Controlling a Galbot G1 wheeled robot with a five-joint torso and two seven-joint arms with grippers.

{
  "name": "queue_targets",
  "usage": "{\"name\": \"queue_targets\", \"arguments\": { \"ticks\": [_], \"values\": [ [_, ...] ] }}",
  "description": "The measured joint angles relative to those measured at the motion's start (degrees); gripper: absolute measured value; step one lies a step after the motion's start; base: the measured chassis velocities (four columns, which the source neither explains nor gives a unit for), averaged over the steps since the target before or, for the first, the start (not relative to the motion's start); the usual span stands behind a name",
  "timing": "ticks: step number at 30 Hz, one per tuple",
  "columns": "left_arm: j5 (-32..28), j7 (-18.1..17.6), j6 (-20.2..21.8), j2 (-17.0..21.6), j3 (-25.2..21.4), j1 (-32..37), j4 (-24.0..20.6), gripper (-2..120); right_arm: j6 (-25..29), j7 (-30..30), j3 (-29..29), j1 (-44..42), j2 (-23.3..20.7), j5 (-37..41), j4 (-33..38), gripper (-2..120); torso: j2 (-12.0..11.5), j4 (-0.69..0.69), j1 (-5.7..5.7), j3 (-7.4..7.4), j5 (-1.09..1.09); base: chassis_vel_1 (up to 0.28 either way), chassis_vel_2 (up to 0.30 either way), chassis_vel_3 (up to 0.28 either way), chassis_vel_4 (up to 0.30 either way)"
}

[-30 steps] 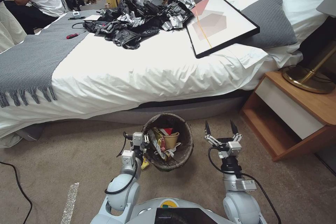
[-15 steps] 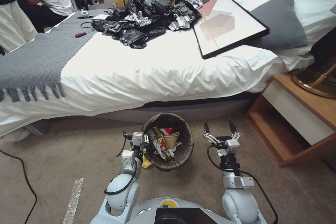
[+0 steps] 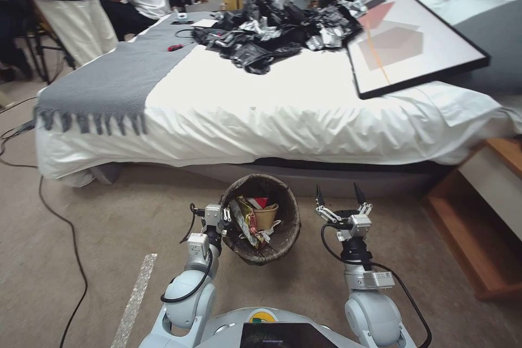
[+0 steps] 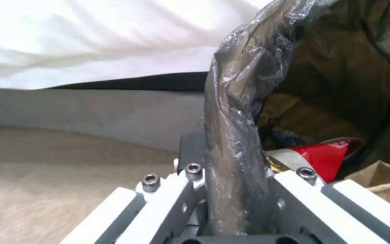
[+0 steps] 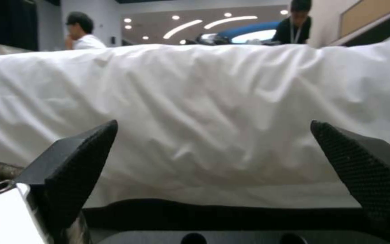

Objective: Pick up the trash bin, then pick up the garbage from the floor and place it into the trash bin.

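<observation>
The left gripper (image 3: 224, 221) is clamped on the bag-lined left rim of the trash bin (image 3: 288, 231), near the bed (image 3: 283, 119). Garbage (image 3: 255, 216) lies inside; no writing is legible. The right gripper (image 3: 336, 197), spread wide, hangs right of it.

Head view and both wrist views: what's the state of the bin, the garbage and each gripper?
trash bin: held by its rim, upright, bag-lined.
garbage: inside the bin.
left gripper: jaws shut on the bin's rim.
right gripper: jaws open, empty, beside the bin.
</observation>
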Motion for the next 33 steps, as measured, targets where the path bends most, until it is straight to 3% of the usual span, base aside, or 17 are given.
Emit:
{"name": "queue_targets", "arguments": {
  "ticks": [33],
  "values": [
    [-0.15,0.04,0.28,0.3,-0.57,0.44,-2.36,0,-0.85,-1.1,-0.14,0.87,-0.64,-1.12,-0.89,100,0.0,-0.01,0.0,0.0,0.0,0.126,0.128,0.129,0.129]
  ]
}}
